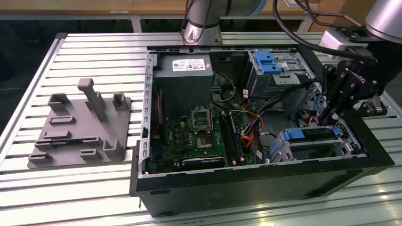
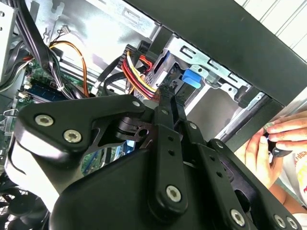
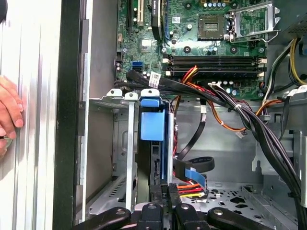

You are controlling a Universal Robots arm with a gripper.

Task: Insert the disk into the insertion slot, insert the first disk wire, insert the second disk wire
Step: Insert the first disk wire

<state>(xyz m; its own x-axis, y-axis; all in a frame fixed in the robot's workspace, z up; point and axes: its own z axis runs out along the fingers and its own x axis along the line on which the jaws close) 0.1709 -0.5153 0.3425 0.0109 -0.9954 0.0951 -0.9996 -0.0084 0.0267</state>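
Just beside the disk point(image 3: 153, 127), the gripper point(image 2: 168, 93) pinches a disk wire point(image 3: 192, 191), its plug hidden.

Slatted metal table under bright light

The silver table point(image 1: 94, 52) is made of long grooved slats running across the exterior view, and light glares off the nearest ones. Wood-coloured furniture point(image 1: 82, 5) stands behind its far edge. Past the table's edge at the exterior view's left, the floor point(image 1: 12, 61) lies dark.
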